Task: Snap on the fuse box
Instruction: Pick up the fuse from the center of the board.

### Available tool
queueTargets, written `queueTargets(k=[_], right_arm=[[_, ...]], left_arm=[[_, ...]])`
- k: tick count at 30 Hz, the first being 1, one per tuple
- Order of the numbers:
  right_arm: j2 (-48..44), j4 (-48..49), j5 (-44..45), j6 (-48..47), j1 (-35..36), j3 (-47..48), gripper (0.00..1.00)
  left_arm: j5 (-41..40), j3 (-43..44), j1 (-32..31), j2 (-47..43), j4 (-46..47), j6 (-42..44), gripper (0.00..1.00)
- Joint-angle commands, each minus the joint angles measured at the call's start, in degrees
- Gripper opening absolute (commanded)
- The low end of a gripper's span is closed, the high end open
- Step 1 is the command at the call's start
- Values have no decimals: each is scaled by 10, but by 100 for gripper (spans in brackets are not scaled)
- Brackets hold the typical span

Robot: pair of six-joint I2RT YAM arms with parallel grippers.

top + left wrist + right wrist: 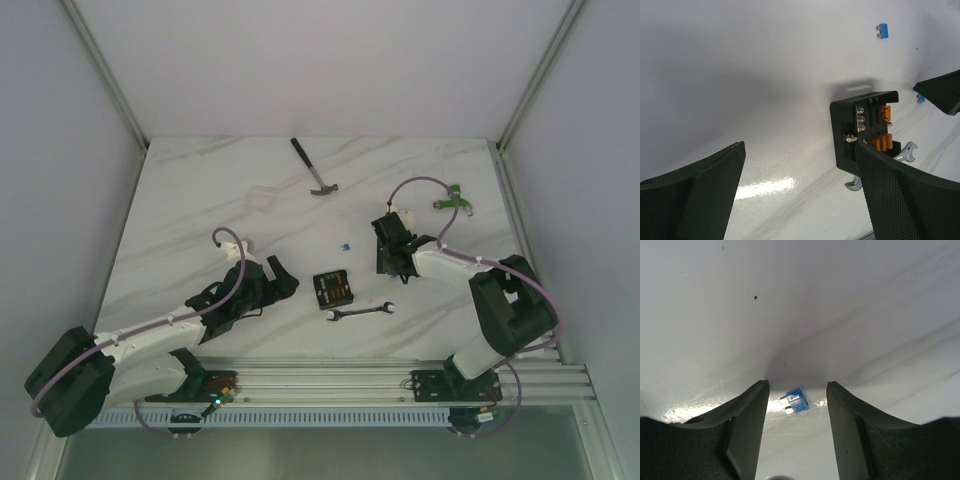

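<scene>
In the top view the left gripper [287, 278] sits left of centre, low over the marble table [200, 220], with its jaws spread wide and nothing between them. The fuse box [333, 289] lies just to its right, near the middle of the frame, nearly square and turned slightly off the table edge, so it offers no real long axis to line up on. In the left wrist view the box is at right of centre, open side showing orange fuses and a row of metal studs. Its lower corner is hidden behind that gripper's right-hand finger [905, 200], so the box lies off to one side of the open jaws, not between them. A wrench [360, 312] rests just below and right of the box.

Further right, the right gripper [797, 385] stands partly open, astride a loose blue fuse [796, 401] that lies on the table and touches neither finger. I judge the left gripper the nearer to the box, and it is free. No cover for the box can be picked out. No brand or label reads; any marking on the fuse is too small to make out.
</scene>
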Motion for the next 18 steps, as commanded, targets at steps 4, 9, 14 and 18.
queueTargets(k=[4,9,14,18], right_arm=[[-16,-60,18,18,-1,-32,57],[-39,-73,34,23,-1,-42,57],[-47,-97,68,41,-1,-37,57],[-67,-79,34,20,-1,-32,57]], left_arm=[[-3,11,1,-1,-9,6,100],[-1,10,1,-2,-9,7,100],[2,6,1,-10,-9,7,100],[-4,0,1,-19,-9,4,100]])
